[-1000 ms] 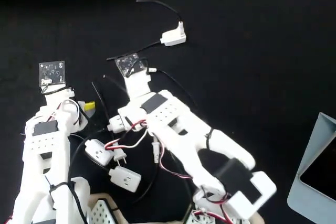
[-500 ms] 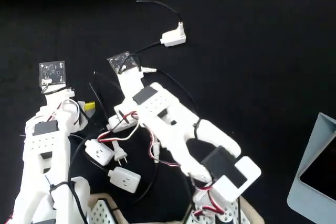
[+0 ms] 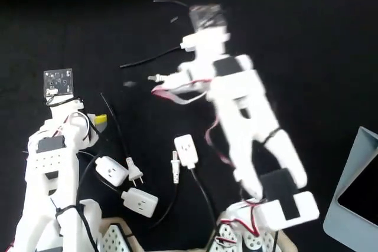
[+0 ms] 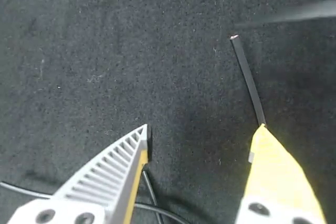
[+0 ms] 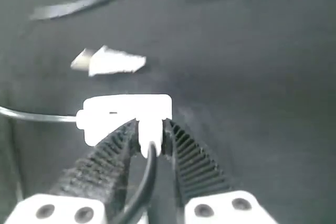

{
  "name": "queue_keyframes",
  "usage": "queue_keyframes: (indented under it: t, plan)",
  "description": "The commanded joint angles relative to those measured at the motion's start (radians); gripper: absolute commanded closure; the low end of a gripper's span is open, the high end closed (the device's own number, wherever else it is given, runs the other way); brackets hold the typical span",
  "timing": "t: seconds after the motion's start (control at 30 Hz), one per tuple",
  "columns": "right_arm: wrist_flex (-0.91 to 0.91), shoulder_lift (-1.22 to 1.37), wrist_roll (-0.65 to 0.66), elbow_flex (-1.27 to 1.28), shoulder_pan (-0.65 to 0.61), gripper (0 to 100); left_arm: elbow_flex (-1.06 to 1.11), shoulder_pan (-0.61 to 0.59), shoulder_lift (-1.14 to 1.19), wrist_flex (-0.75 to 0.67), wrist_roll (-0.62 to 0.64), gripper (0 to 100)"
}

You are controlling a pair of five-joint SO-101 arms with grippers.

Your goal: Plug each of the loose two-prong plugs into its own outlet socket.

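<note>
White plug (image 5: 151, 141) in right tool (image 5: 150, 125)

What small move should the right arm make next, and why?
Probably open the fingers to release. The right gripper is shut on a plug that sits flush against a socket, no prongs showing between them, so this pair seems joined; a loose plug lies beyond.

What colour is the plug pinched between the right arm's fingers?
White plastic plug; shows best in right wrist view.
</note>
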Motion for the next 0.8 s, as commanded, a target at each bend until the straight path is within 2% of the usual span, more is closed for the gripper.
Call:
queue_keyframes:
  t: [0.0,0.17,0.3,0.37,0.5,0.6,0.77]
  plan:
    - [-0.003,-0.051,0.011,-0.125,0.129,98.6,-0.005,-0.008,-0.026,-0.017,0.012,69]
    - [-0.109,-0.047,0.006,-0.151,0.236,98.6,-0.005,-0.008,-0.026,-0.017,0.012,69]
    - [-0.163,0.042,0.006,-0.168,0.272,98.2,-0.005,-0.008,-0.025,-0.017,0.012,69]
    - [-0.152,0.110,0.002,-0.208,0.276,94.6,-0.004,-0.008,-0.025,-0.017,0.012,69]
    - [-0.037,0.208,-0.095,-0.349,0.285,84.5,0.008,-0.008,-0.026,-0.020,0.012,69]
    - [0.112,0.223,-0.190,-0.476,0.275,86.6,0.008,-0.008,-0.026,-0.021,0.012,69]
    - [0.293,0.232,-0.390,-0.576,0.158,87.8,0.008,-0.008,-0.026,-0.021,0.012,69]
